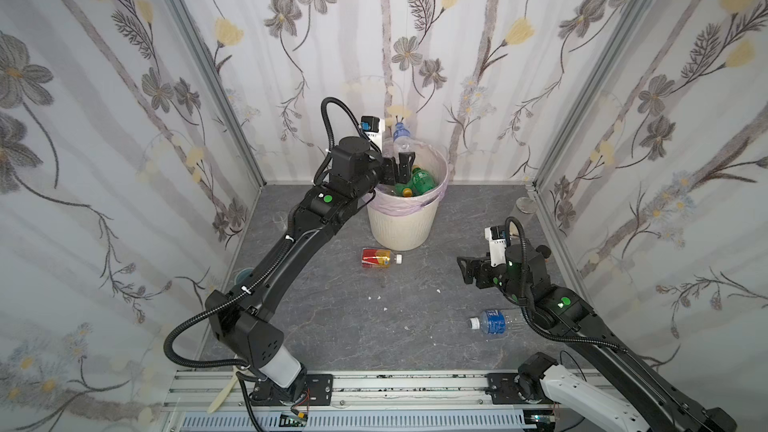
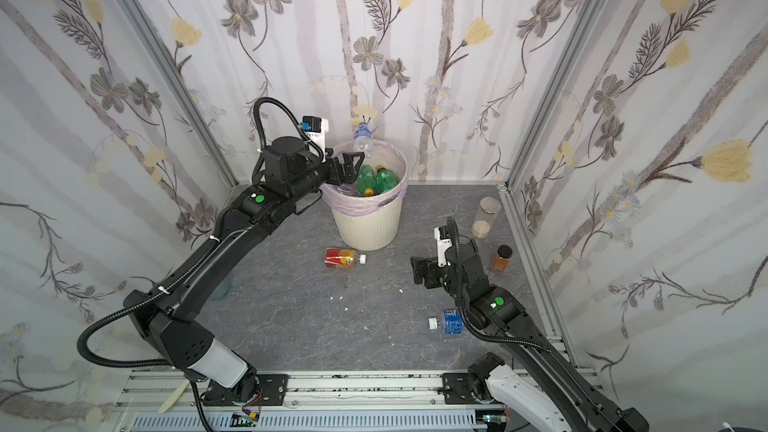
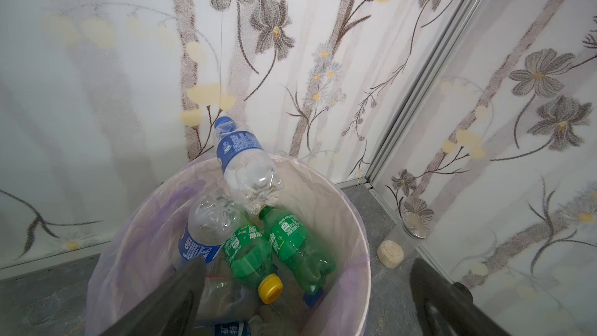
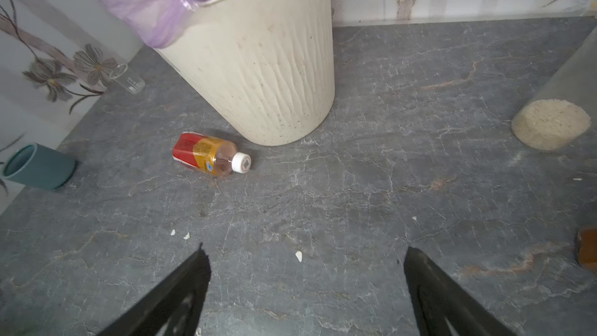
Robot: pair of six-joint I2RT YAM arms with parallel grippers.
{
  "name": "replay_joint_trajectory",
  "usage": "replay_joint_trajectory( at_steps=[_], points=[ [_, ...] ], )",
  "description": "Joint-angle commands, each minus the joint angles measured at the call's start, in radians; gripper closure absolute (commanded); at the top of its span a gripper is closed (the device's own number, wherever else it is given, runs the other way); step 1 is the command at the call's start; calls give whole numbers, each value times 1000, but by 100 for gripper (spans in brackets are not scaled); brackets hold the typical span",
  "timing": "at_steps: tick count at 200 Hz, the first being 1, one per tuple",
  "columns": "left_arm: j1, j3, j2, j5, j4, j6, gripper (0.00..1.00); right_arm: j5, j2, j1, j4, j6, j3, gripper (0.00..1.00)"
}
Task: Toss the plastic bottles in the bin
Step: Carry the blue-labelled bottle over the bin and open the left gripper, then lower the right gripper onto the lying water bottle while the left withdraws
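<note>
We see the left gripper (image 1: 398,164) (image 3: 307,263) over the left of the cream-white ribbed round plastic bin (image 1: 401,226) (image 3: 355,221) mouth; jaws wide, nothing between them. The clear thin plastic bottle w/ blue label + blue cap (image 1: 401,139) (image 3: 245,163) is at the far side of the bin mouth. Long axis near upright, cap up, tilted toward the back wall, base down at rim height. It's just beyond the left gripper's fingertips (image 3: 190,279), not touching. We can't tell resting vs airborne.

Inside the bin: two green plastic bottles (image 3: 248,247) (image 3: 297,244) side by side, axes approx parallel. One has its yellow cap pointing back at the left gripper. The other's neck points away, cap hidden behind the clear one's base. A second clear blue-label bottle (image 3: 200,240) lies next to them.

The right gripper (image 1: 466,270) (image 4: 305,252) hangs above the dark grey marbled tabletop (image 1: 332,317), jaws wide, empty. The red-and-yellow-labelled plastic bottle (image 1: 376,258) (image 2: 340,258) (image 4: 206,153) lies on its side just in front of the bin's base. Axis runs left-right in both top views, white cap toward the right arm's side. It's well apart from the right gripper, ahead of the fingers (image 4: 187,286). A third clear blue-label bottle w/ white cap (image 1: 492,321) (image 2: 449,322) lies flat by the right forearm, behind the gripper. Cap points toward the left arm's side; base end is hidden by the arm.
</note>
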Motion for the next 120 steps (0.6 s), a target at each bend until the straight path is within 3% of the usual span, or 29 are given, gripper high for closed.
replay_joint_trajectory(
  at_steps=[1,83,101,120],
  points=[
    [3,-105,-82,-66,35,31,0,14,7,-1,-128,35,14,7],
    [21,-430,-346,-150,59,49,0,0,74,-11,-293,192,20,8],
    [30,-522,-422,-167,57,52,0,-3,89,-12,-338,195,24,10],
    [53,-626,-506,-170,57,41,0,-5,136,-10,-395,118,80,11]
  ],
)
